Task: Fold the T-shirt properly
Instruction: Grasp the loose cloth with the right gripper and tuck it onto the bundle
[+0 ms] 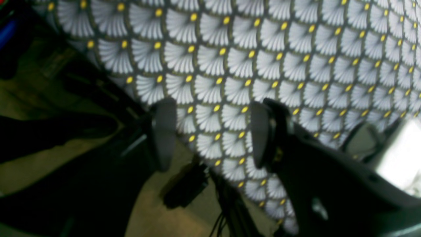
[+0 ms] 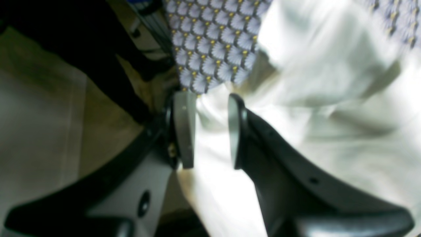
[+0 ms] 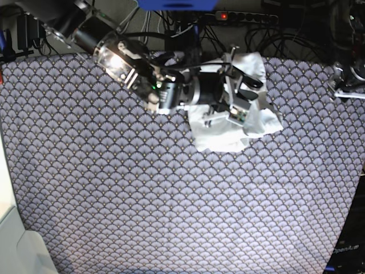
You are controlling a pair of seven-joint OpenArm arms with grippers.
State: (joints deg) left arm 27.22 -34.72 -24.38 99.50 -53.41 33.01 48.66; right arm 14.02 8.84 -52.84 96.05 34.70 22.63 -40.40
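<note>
At table's far edge right gripper (image 2: 212,131) jaws narrowly apart over bunched T-shirt (image 3: 234,131); left gripper (image 1: 210,135) wide, empty

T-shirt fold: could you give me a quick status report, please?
Right gripper closed on a fold of the T-shirt. Left gripper open, empty, over the patterned tablecloth. T-shirt bunched at far edge, unfolded. Nothing in the way.
</note>
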